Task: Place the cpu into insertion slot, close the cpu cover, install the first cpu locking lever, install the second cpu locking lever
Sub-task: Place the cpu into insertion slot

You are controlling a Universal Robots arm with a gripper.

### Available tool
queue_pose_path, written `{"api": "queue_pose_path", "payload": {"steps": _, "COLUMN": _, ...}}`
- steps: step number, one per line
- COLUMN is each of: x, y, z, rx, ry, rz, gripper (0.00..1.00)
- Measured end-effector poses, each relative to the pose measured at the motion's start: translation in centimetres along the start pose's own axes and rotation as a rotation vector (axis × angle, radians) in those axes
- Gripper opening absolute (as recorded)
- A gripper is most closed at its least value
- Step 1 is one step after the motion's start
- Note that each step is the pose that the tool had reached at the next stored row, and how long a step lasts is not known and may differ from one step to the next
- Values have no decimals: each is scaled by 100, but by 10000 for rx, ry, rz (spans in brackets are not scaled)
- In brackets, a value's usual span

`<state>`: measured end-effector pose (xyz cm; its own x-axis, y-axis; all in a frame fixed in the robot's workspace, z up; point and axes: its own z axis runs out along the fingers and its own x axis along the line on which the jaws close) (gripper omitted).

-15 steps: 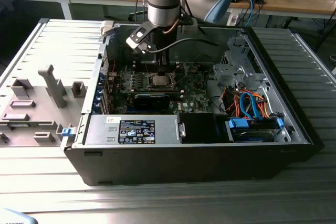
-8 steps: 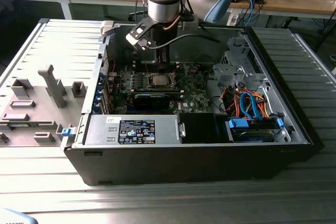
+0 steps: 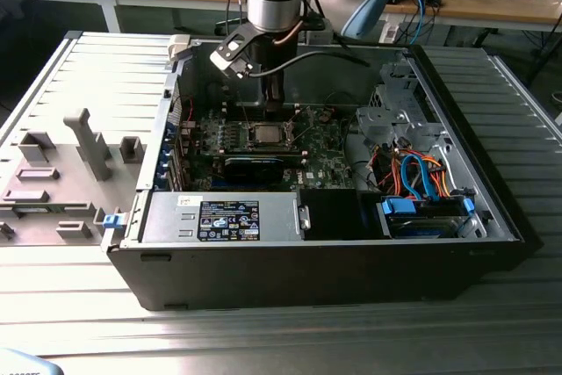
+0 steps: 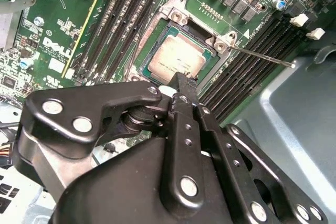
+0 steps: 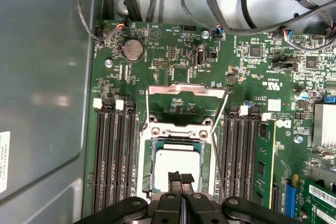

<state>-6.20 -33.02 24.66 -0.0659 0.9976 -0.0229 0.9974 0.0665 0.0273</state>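
The cpu, a square silver-grey chip, lies in the insertion slot on the green board; it also shows as cpu and cpu. My gripper is shut, with its black fingertips pressed together and nothing between them. It hangs over the chip's near edge, as gripper in the second wrist view and gripper in the exterior view. The cpu cover stands swung open on the far side of the slot. Thin wire locking levers stick up unlatched, and one lever rod points out sideways.
Black memory slots flank the socket on both sides. Cables hang along the case wall behind the board. The open case holds a power supply and a drive bay with blue and orange cables. A grey fixture tray sits on the exterior view's left.
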Motion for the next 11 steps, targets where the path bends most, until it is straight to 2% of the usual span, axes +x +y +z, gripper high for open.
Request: {"api": "queue_pose_path", "payload": {"steps": 11, "x": -1, "y": 1, "z": -43, "rx": 0, "ry": 1, "rz": 0, "gripper": 11}}
